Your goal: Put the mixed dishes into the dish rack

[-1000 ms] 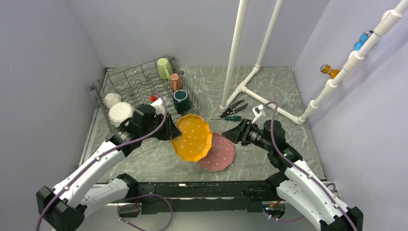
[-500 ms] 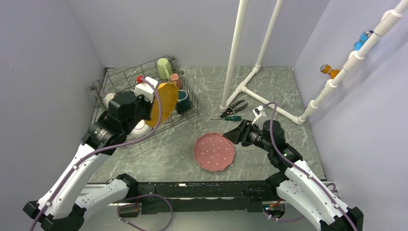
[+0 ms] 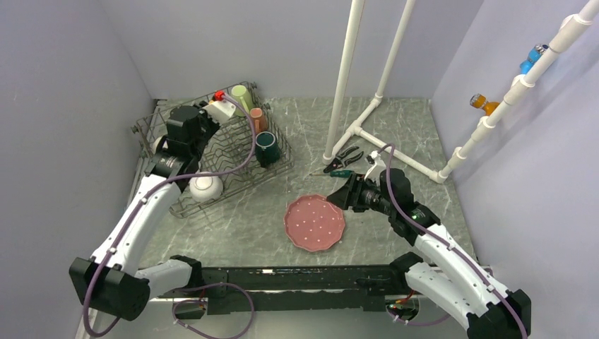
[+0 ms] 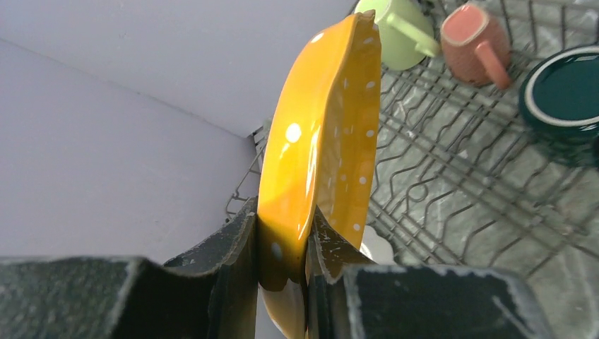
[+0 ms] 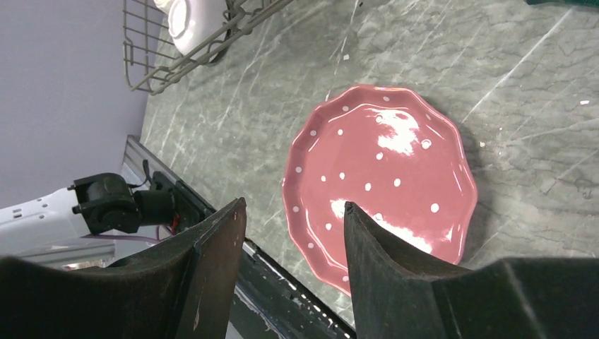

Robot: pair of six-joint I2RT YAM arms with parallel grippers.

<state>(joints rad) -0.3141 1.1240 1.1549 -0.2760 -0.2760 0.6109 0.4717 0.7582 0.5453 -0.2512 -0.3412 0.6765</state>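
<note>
Left gripper point(image 4: 282, 217) is clamped narrow on the near side rim of the orange dotted scalloped plate point(image 4: 321, 141). The plate is held on edge, near upright, above the dish rack point(image 3: 226, 150) at its far-left side, and is not yet seated between tines. It looks like glazed ceramic: stiff, fairly heavy for a rim pinch, slick, and likely to chip at the scallops, so it could pivot in the grip. Best lowered slowly into a tine slot. Rack contents: a pale green mug point(image 4: 395, 32), a pink mug point(image 4: 477, 35) and a dark teal mug point(image 4: 565, 95) along the right side, and a white bowl point(image 3: 205, 187) at the near corner. The middle rows are bare wire. The pink dotted scalloped plate point(image 5: 381, 176) lies flat, face up, on the marbled table point(image 3: 395, 134), well apart from the rack. Right gripper point(image 5: 294, 206) hovers over its far-right rim with jaws partly spread, holding nothing. That plate probably handles the same; the raised rim is the only place to grab it, with one finger going under the lip.
</note>
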